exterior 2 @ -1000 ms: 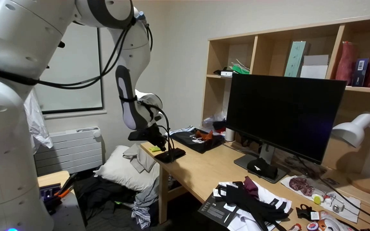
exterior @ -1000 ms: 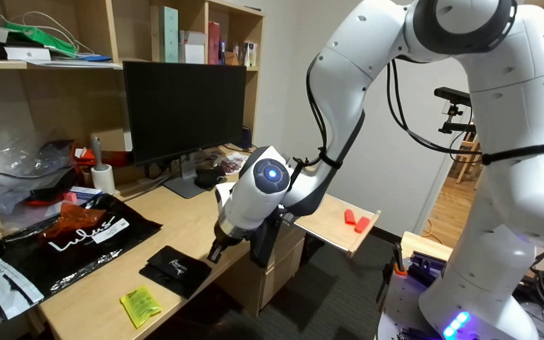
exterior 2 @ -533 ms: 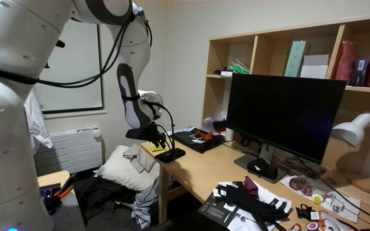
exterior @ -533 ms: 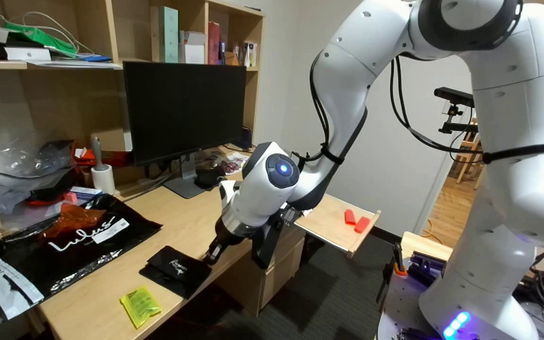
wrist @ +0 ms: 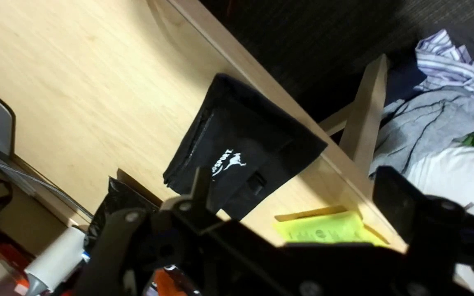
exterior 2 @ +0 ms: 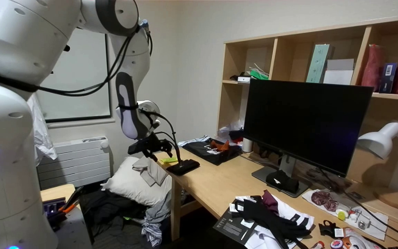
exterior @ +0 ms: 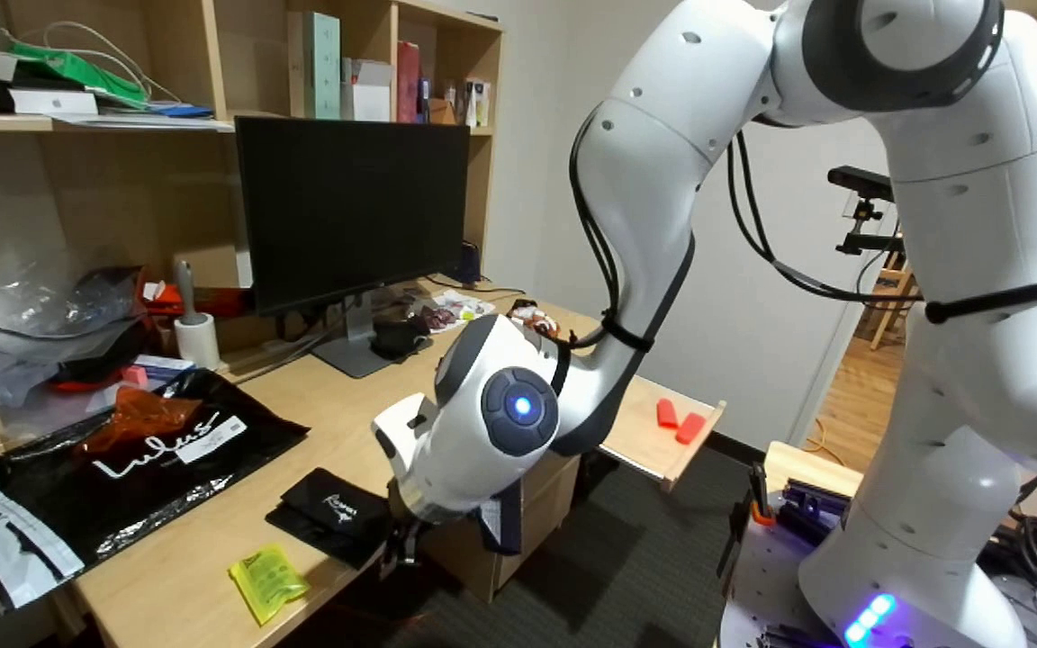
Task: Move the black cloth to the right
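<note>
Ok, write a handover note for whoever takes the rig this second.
The gripper is open and holds nothing.
The black cloth lies on the desk, by its edge; a yellow packet lies beside it, not touching.
Done: no grip on the cloth; whether it has already been shifted, the pictures can't settle.
Left, most likely: grip it, move it right, let go.

A pillow [exterior 2: 130, 179] and rumpled clothes [wrist: 430, 121] near a desk [exterior 2: 216, 185] with monitor [exterior 2: 306, 126] and lamp [exterior 2: 378, 140] suggest a home.
</note>
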`<state>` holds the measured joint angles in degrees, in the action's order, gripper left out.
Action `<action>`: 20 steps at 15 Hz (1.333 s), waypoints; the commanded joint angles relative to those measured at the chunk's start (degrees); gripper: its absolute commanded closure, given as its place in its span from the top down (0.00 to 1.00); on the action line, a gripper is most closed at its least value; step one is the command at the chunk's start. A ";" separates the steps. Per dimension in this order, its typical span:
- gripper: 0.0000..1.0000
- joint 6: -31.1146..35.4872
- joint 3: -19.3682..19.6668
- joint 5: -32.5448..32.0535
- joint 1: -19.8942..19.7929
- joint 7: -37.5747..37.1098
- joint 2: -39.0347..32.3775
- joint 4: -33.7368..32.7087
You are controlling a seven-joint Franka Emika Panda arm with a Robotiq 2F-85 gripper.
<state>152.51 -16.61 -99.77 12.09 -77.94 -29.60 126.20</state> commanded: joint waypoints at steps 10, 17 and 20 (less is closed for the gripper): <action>1.00 -1.57 1.74 11.36 2.20 34.30 -10.19 -8.66; 0.99 -2.35 2.47 9.80 3.87 35.46 -14.28 -12.57; 0.70 -2.97 2.89 9.54 4.50 35.50 -15.06 -13.16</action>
<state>151.00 -14.27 -90.32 15.63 -44.19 -43.62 114.32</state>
